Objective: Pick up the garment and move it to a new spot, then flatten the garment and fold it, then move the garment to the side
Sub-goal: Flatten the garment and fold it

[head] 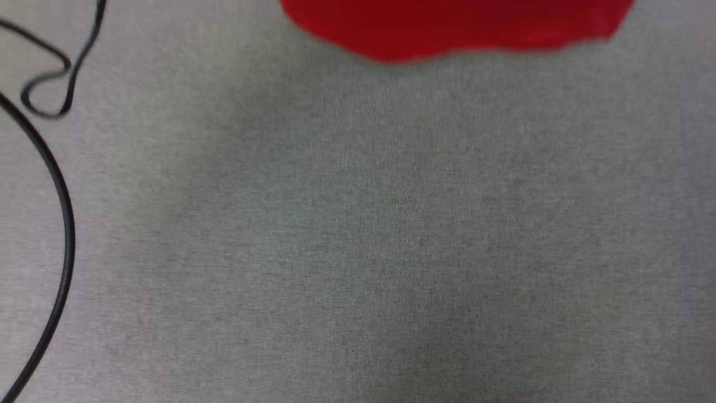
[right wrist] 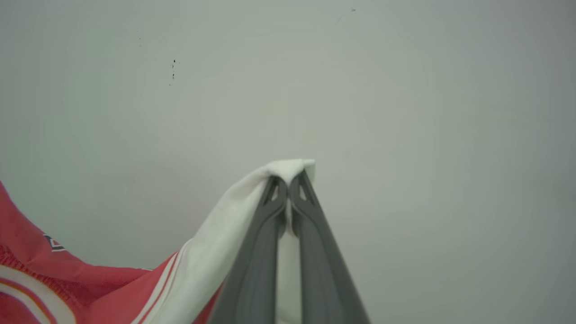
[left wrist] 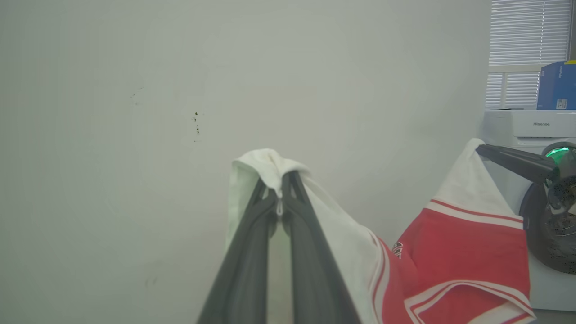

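The garment (left wrist: 454, 252) is a red jersey with white sleeves and striped trim, held up in the air before a pale wall. My left gripper (left wrist: 280, 186) is shut on the tip of one white sleeve. My right gripper (right wrist: 288, 180) is shut on the tip of the other white sleeve; it also shows at the right of the left wrist view, right gripper (left wrist: 483, 150), pinching the sleeve from the side. In the head view the garment (head: 453, 25) hangs as a red hem at the top edge, above the grey cloth-covered table (head: 358, 235).
Black cables (head: 61, 184) curve along the table's left edge. A white washing machine (left wrist: 535, 130) with a dark door stands behind the garment at the right, a blue box (left wrist: 555, 85) on top of it, window blinds (left wrist: 528, 31) above.
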`<state>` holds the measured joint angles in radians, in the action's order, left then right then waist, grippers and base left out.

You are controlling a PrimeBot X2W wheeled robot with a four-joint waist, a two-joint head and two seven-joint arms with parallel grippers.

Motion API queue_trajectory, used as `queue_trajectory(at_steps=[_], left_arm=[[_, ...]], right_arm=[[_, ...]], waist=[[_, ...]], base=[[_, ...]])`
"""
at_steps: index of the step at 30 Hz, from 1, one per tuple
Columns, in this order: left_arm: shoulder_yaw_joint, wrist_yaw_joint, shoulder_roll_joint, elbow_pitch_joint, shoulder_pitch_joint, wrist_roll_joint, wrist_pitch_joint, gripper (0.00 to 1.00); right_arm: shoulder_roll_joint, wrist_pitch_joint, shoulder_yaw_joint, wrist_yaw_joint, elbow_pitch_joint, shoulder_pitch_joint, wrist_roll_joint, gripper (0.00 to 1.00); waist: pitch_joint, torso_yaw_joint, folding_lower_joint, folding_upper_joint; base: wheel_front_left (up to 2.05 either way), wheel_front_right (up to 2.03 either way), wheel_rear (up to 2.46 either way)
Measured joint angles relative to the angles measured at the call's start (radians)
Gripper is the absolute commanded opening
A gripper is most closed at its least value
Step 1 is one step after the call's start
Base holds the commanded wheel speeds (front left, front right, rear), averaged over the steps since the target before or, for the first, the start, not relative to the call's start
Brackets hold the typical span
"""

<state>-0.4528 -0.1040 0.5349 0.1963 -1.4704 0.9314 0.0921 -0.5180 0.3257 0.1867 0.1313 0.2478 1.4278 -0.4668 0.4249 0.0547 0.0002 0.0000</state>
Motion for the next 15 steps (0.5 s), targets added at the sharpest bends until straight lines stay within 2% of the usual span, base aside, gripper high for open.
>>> queue_trajectory(at_steps=[8, 15], left_arm=[[-0.018, -0.009, -0.036, 0.193, -0.170, -0.068, -0.063, 0.00], [-0.047, -0.019, -0.038, 0.280, -0.154, -0.067, -0.138, 0.00]], right_arm=[[0.068, -0.110, 0.049, 0.000, 0.208, 0.200, 0.059, 0.00], [0.107, -0.200, 0.111, 0.000, 0.326, 0.204, 0.044, 0.00]], waist=[[0.117, -0.013, 0.0001, 0.0000], [0.175, -0.022, 0.0002, 0.0000]], base=[[0.00, 0.00, 0.00], [0.00, 0.00, 0.00]])
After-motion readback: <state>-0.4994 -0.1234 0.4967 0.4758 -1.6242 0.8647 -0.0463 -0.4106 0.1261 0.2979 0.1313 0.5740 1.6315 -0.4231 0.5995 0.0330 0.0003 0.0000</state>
